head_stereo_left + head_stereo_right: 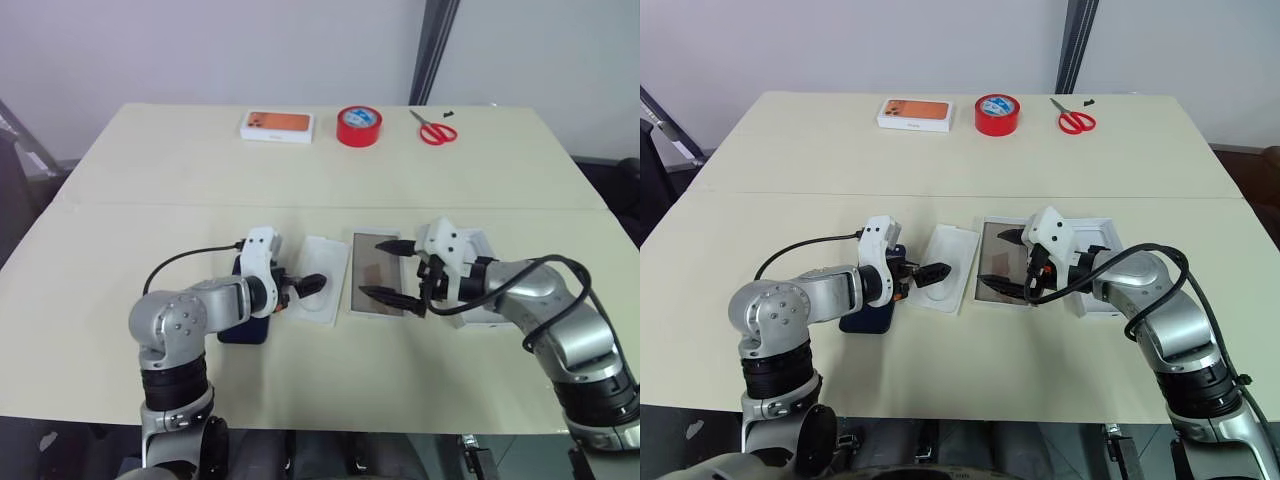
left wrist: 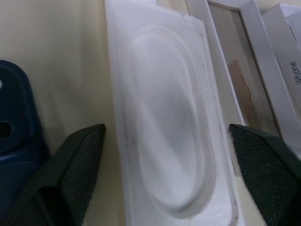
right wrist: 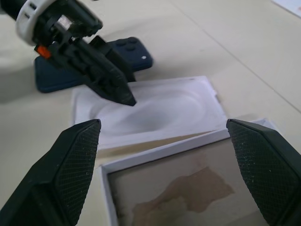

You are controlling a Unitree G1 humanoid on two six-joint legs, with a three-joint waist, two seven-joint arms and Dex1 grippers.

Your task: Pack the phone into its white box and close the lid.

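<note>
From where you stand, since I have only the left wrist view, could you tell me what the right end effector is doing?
Observer: The right end effector hangs open over the white box, holding nothing.
Operator: Thank you. Is the lid nearby?
Observer: The lid lies beside the box, under the right arm.
Operator: And how does the phone lie?
Observer: The phone lies flat, camera side up, beside the white insert, under the left arm.
</note>
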